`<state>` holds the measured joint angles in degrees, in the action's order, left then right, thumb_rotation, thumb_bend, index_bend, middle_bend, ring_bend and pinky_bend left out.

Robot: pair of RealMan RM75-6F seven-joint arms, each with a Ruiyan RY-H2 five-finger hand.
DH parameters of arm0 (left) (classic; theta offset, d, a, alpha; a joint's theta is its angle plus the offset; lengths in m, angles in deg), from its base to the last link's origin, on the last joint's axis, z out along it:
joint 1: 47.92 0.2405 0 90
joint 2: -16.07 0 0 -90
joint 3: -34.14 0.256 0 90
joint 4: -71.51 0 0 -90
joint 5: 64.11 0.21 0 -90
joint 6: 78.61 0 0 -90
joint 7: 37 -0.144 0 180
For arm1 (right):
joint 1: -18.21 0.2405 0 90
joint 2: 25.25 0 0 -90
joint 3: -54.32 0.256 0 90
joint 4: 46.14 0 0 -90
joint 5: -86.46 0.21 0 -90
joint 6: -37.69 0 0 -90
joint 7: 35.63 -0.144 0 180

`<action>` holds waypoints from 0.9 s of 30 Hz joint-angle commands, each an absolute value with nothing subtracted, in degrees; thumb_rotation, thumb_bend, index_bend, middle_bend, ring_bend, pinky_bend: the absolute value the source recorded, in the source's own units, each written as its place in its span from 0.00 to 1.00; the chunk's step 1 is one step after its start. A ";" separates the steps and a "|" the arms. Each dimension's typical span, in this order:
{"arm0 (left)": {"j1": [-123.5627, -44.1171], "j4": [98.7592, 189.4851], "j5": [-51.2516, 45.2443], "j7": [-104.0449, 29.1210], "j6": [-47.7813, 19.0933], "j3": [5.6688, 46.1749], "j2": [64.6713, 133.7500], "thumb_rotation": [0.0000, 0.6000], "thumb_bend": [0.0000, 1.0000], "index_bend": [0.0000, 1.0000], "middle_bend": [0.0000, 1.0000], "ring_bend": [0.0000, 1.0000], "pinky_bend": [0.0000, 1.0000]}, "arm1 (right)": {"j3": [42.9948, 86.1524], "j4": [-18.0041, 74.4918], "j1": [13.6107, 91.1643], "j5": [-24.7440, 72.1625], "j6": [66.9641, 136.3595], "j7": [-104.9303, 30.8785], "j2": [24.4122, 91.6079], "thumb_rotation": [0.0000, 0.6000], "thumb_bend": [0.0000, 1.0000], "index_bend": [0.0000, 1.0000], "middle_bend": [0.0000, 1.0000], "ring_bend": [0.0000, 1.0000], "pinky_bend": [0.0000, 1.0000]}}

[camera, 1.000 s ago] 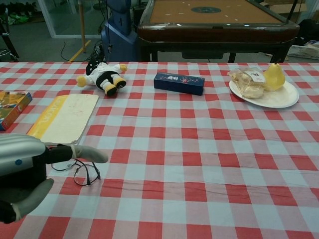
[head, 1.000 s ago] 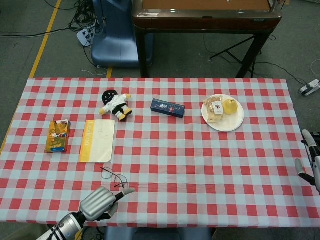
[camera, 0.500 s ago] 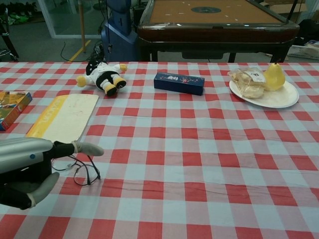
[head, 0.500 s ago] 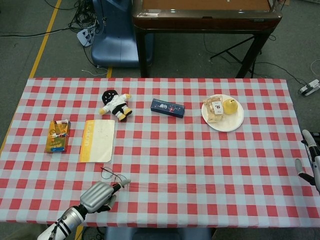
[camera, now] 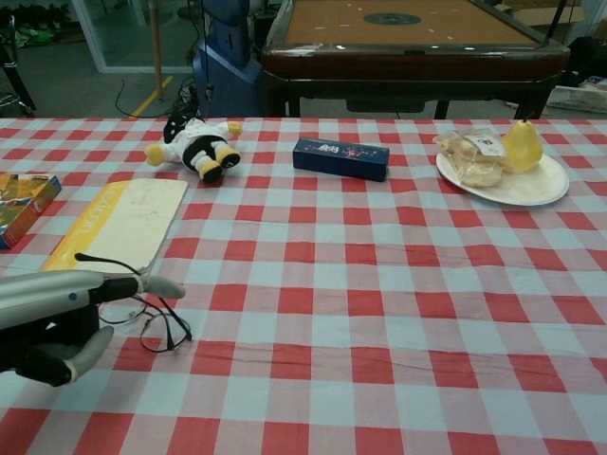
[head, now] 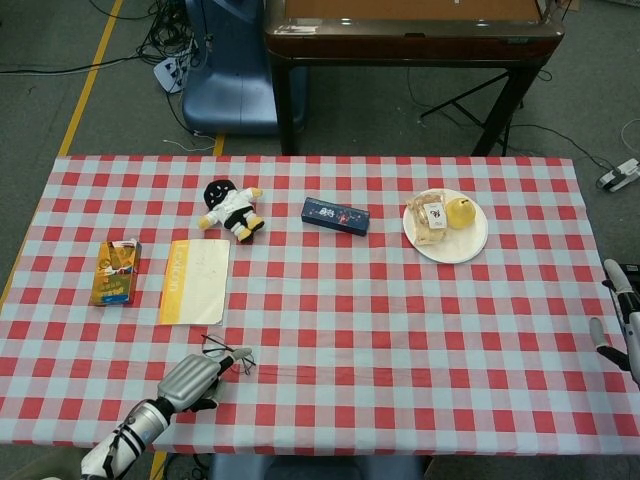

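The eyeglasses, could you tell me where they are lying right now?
In both views the eyeglasses lie on the checked tablecloth near its front left edge, just below the yellow notebook, at the left hand.

Even, diffuse overhead light fills both views, bright without harsh glare. Shadows are soft and short. The head view is sharp throughout; in the chest view the near left hand [camera: 52, 318] looks slightly soft.
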<state>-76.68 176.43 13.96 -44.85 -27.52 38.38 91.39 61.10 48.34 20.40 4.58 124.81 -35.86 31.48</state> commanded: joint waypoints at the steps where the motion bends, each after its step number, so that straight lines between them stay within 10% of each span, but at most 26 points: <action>1: -77.38 175.08 12.59 -43.08 -29.15 37.97 91.97 1.00 0.78 0.08 1.00 0.95 0.97 | 61.08 48.43 20.38 4.56 124.82 -35.79 31.44 1.00 0.41 0.00 0.28 0.20 0.18; 27: -74.85 176.55 16.31 -38.18 -24.97 39.55 87.16 1.00 0.78 0.07 1.00 0.95 0.97 | 61.10 48.34 20.52 4.31 124.79 -36.01 31.57 1.00 0.41 0.00 0.28 0.20 0.18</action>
<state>-74.89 176.61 16.35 -38.19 -24.92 39.49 87.15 61.10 48.34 20.52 4.31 124.79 -36.01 31.57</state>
